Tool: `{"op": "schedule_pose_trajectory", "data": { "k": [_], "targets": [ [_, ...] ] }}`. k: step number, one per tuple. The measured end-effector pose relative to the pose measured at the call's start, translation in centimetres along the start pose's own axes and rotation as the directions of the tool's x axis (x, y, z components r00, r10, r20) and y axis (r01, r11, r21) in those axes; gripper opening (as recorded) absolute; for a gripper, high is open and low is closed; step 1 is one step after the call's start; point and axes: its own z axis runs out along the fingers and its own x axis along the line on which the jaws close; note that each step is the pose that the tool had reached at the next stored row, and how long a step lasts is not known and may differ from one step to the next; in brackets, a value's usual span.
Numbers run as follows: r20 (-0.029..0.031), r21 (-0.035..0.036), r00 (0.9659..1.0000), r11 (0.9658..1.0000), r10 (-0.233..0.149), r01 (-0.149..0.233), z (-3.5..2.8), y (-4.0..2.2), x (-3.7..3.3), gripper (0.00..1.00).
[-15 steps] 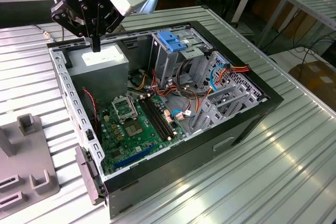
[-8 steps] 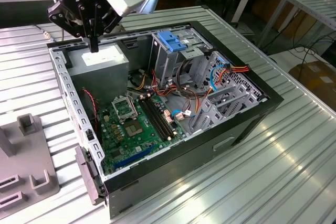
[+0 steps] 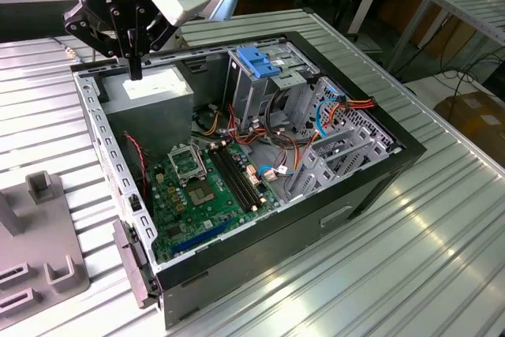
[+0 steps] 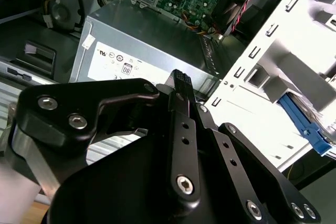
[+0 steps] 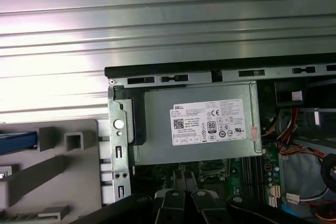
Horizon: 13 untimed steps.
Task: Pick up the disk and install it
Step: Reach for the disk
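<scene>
Pincer (image 4: 180, 77) links loom closest, jaws closed on nothing, above the power supply (image 5: 202, 124) in the computer case (image 3: 260, 250). I judge pickup not begun: the disk (image 5: 18, 140) lies in the grey stand (image 5: 73, 140) on the counter (image 5: 157, 24) by the case's corner. Grasping it calls for opened jaws squared to it.

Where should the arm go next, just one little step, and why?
Probably off the power supply and toward the grey holder. The gripper hangs empty and shut, and what looks like the disk, showing a blue edge, lies in that holder.
</scene>
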Motion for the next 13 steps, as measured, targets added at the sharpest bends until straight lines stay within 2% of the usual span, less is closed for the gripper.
{"op": "schedule_pose_trajectory", "data": {
  "k": [13],
  "targets": [
    [-0.0001,0.0,1.0,1.0,0.0,0.0,-0.03,-0.08,1.02,0.1]
  ]
}}
